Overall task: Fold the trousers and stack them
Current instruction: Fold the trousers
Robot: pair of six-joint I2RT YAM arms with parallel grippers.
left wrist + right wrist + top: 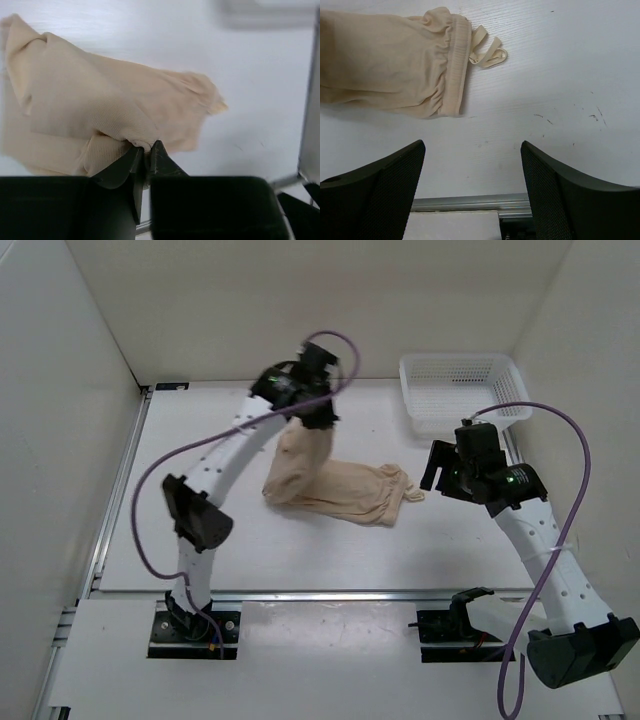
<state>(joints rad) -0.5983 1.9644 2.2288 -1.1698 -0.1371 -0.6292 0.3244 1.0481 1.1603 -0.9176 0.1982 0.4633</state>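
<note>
trousers (335, 490) were plain light beige | bench (450, 550) was white | basket (455, 418) was white mesh | left hand (145, 150) and right hand (471, 145) were black | cables (137, 510) were purple

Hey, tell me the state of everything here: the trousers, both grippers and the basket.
trousers: crumpled, one end lifted off the table, waistband end lying flat.
left gripper: shut on the trousers, raised.
right gripper: open, empty, over bare table near the waistband.
basket: upright, nothing visible inside.
</note>
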